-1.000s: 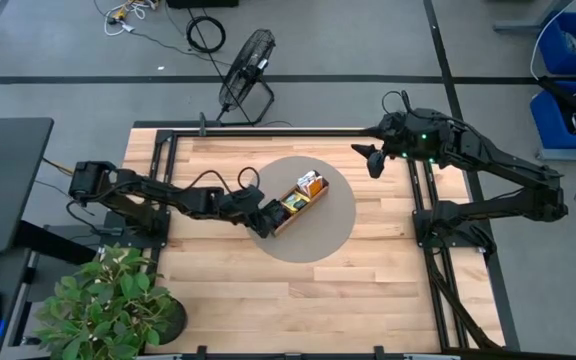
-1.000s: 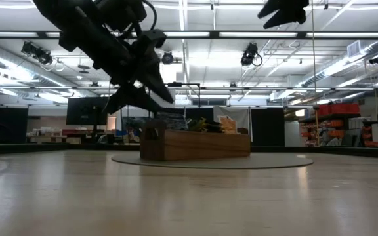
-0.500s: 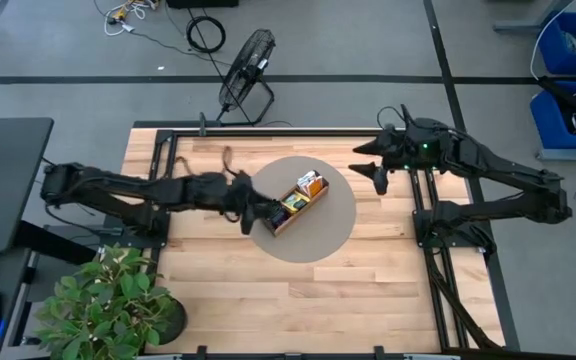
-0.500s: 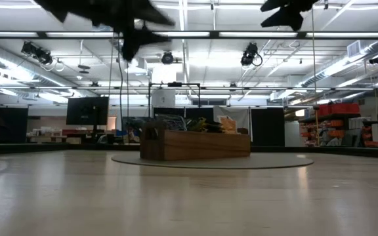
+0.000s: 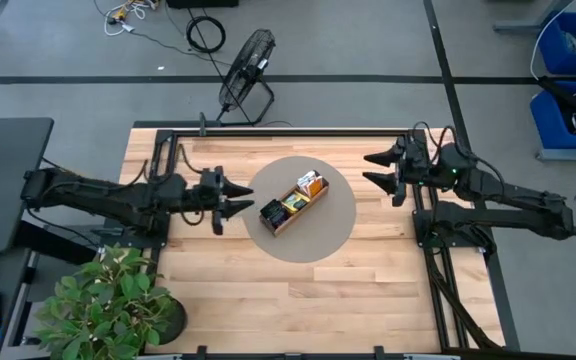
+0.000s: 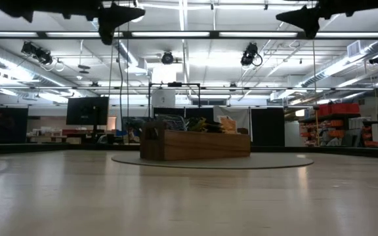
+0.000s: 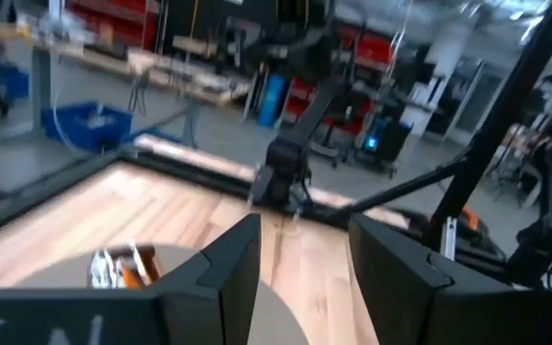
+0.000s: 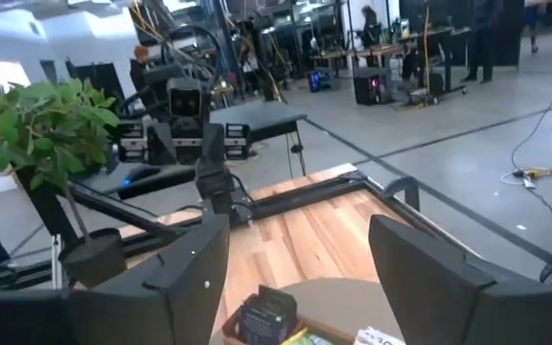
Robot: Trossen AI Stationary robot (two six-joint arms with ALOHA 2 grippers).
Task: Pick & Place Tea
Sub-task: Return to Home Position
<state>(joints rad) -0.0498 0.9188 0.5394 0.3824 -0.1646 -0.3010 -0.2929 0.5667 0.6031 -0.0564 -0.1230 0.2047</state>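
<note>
**High view, with low and wrist views.** We found the tea packets (image 5: 293,203) standing on edge inside the wooden tray (image 5: 306,211). The tray was a long brown box with plain flat walls and three compartments. It sat slantwise on a smooth grey round mat (image 5: 318,238) at the middle of the table (image 5: 228,300).

Dark navy packets (image 5: 270,213) filled the compartment nearest the left arm, yellow and green ones the middle, and orange-and-white packets (image 5: 311,183) the end toward the right arm. All were thin flat squares, and in the low view their upper edges showed above the tray's rim. The table was of pale jointed planks with visible grain, bordered by a black metal frame (image 5: 268,128).

The left gripper (image 5: 240,198) hung high over the mat's edge, near the tray's dark-packet end. Its two tapering dark fingers were spread and held nothing. The right gripper (image 5: 370,169) hung equally high over bare wood between the mat and the table's right side, also spread and empty. In the left wrist view we saw angular matte-black fingers (image 7: 228,273) with a clear gap between them.

Only open mat and tabletop lay between each gripper and the tray. Beyond the table we noted a wire-caged fan (image 5: 246,70) on the grey floor, a leafy potted plant (image 5: 108,300) by the left arm's base, and blue bins (image 5: 573,60) at the right.
</note>
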